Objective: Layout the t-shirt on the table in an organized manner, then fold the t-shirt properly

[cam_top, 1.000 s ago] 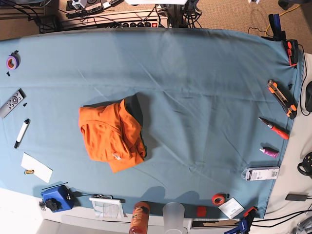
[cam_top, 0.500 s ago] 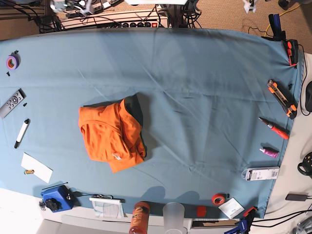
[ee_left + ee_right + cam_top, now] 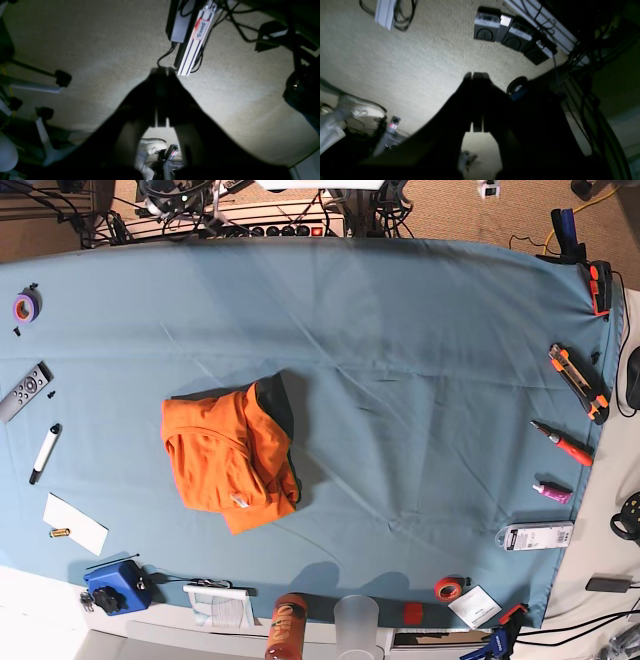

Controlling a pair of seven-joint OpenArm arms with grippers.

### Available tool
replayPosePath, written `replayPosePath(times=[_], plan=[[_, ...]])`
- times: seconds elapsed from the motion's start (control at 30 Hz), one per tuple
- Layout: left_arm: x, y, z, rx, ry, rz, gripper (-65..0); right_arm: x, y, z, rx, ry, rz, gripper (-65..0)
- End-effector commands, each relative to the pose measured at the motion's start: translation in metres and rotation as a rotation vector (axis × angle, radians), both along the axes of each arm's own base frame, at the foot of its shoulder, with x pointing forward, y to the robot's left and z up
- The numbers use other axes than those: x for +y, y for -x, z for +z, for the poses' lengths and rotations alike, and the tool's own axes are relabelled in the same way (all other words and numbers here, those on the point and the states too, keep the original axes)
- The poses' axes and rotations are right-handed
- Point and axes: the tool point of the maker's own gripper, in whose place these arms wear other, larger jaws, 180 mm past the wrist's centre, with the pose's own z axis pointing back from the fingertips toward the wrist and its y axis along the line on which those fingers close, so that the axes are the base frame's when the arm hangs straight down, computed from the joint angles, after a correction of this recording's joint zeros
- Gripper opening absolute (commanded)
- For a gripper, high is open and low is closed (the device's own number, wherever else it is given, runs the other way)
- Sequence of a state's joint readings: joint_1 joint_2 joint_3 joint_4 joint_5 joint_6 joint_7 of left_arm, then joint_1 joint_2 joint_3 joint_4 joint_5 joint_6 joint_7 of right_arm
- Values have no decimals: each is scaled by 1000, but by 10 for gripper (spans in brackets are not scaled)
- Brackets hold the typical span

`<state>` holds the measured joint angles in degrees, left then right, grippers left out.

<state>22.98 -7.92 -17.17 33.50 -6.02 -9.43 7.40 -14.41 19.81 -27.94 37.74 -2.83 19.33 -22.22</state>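
Left wrist view: left arm's dark fingers [image 3: 162, 75] pressed together, nothing between them, pointed at beige carpet floor [image 3: 87, 50]. White aluminium rail with a red-edged label [image 3: 193, 42] and black cables lie just past the fingertips.

Right wrist view: right arm's dark fingers [image 3: 477, 75] likewise closed tight and empty, over the same carpet. Row of grey-black power bricks [image 3: 512, 32] further out, white shoe [image 3: 357, 106] off to one side.

Base view: neither arm over the counter. Bright orange short-sleeved cloth t-shirt [image 3: 228, 455] sits crumpled in a heap, left of centre on the wide counter with the teal-blue cloth cover [image 3: 430, 380], a dark inner patch showing at its upper right edge. Not laid out, not folded.

Around the counter edges, well apart from the shirt: black-and-white marker pen [image 3: 44, 452], grey remote control [image 3: 24, 391], purple tape roll [image 3: 25, 307], orange utility knife [image 3: 578, 383], red-handled screwdriver [image 3: 562, 443], orange-capped bottle [image 3: 286, 626], clear plastic cup [image 3: 357, 624].
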Motion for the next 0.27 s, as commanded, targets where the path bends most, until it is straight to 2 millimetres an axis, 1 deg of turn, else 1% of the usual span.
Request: replayPosePath(times=[0.0,0.1,0.23], plan=[[2,5,1,3,-4,0,-650,-5,-2,1,0,3,10,-650],[-1,-1,1,-14,-1,0,-650,-2,0,1,6,-3,27,-650],[0,-8,2,-32,-5,-2,-650,-1,-4,0,-3,-6,27,-650]])
